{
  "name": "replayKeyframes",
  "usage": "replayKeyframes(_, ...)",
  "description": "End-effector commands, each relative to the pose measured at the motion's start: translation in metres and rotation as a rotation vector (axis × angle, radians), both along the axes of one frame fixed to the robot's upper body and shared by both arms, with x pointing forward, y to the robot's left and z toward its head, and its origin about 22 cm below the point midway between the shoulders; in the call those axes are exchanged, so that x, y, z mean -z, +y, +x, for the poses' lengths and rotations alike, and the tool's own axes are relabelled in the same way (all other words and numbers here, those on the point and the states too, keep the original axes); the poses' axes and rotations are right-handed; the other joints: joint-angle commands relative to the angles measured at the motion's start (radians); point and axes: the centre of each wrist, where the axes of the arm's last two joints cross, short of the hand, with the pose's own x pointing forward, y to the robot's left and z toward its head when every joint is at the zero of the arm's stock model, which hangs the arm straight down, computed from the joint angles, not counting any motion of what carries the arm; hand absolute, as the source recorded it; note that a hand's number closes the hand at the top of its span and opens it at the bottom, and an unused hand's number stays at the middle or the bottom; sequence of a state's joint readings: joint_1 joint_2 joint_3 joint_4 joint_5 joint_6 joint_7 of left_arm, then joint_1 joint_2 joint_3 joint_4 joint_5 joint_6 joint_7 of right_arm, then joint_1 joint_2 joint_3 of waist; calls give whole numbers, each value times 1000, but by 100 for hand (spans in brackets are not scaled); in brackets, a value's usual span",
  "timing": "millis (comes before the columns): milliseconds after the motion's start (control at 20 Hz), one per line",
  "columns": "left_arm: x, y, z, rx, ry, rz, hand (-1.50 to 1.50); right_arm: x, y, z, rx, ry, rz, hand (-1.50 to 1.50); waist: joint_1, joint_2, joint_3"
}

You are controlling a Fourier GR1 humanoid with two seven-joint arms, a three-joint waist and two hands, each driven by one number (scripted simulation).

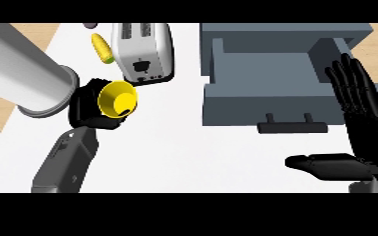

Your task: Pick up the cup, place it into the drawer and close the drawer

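A yellow cup (pixel 118 99) sits in the grasp of the robot's left hand (pixel 92 111), its open mouth turned toward the head view. The black fingers of that hand are curled round the cup's body, hiding most of it. The cup is held above the white tabletop (pixel 184 145), well to the left of the drawer and just below the toaster.

The grey left forearm (pixel 33 77) runs from the cup toward the lower left.

A white toaster (pixel 144 52) stands just above the cup, its two slots facing up and its dark control panel on the end nearest the cup. To the left of the toaster lies a yellow oblong item (pixel 102 48), likely a piece of produce, and beyond that a small dark purplish thing (pixel 90 25) at the edge of sight.

To the right of the cup, across a stretch of bare tabletop, a grey drawer (pixel 258 107) stands pulled open, its inside showing and its dark handle (pixel 292 127) on the front face.

The right hand (pixel 353 130) rests beside the drawer's right side, fingers straight and pointing up, thumb spread out to the left, holding nothing.
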State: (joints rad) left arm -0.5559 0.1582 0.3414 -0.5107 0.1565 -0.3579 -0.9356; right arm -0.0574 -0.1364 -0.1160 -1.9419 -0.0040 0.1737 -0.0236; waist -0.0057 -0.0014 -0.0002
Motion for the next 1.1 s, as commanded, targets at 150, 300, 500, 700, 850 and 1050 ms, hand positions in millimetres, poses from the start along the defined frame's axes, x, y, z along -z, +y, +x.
replayKeyframes(150,-74,-56,41,114,-171,65,150,0,-22,-7,30,15,-17,-150,17,-10,2)
replayKeyframes(300,-114,-74,52,131,-185,89,150,-11,-10,5,24,15,-30,-150,17,-5,1)
replayKeyframes(500,-153,-114,58,170,-177,133,150,-13,-18,0,31,9,-16,-150,9,-3,1)
replayKeyframes(700,-182,-141,63,183,-180,198,150,4,-22,7,6,19,-2,-150,2,1,1)
replayKeyframes(850,-212,-171,64,191,-160,217,150,-6,-33,10,22,7,15,-150,-2,0,1)
replayKeyframes(1050,-239,-196,83,165,-146,250,150,-10,-27,2,12,-14,4,-150,-16,4,0)
